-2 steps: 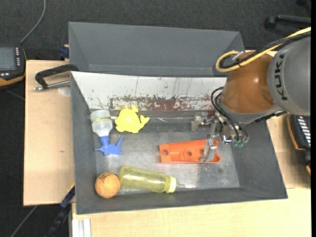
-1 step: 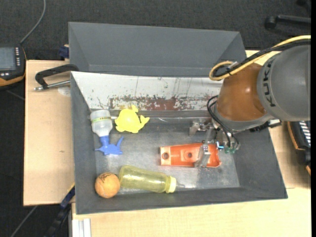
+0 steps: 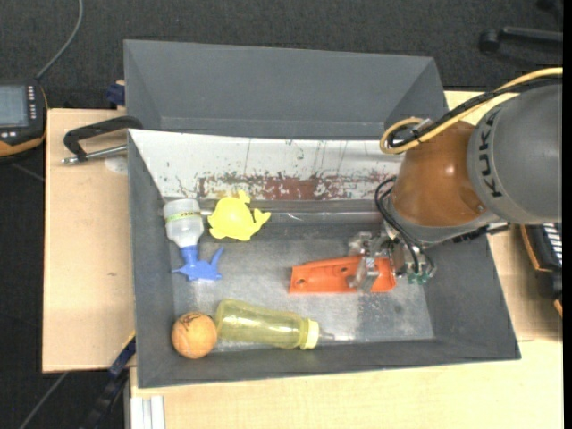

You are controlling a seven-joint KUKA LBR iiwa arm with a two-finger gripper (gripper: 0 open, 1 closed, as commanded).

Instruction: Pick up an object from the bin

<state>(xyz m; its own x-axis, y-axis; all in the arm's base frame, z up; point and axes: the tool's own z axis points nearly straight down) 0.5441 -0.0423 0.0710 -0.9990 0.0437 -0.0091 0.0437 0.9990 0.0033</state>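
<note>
Your hand (image 3: 380, 266) is down at the right end of the flat orange piece (image 3: 326, 277); you cannot tell if it pinches.

A grey KUKA arm (image 3: 527, 150), dark lettering on its side, wears a glossy orange-brown wrist cover (image 3: 438, 181). A cream cable (image 3: 500, 94) loops above it, black cables (image 3: 393, 224) just behind the metal gripper (image 3: 380, 264).

My arm (image 3: 523, 150) cut off at the right edge, right end of the flat orange piece (image 3: 323, 277) hidden beneath my gripper (image 3: 382, 271), right wall of the bin (image 3: 268, 88) partly behind the arm
</note>
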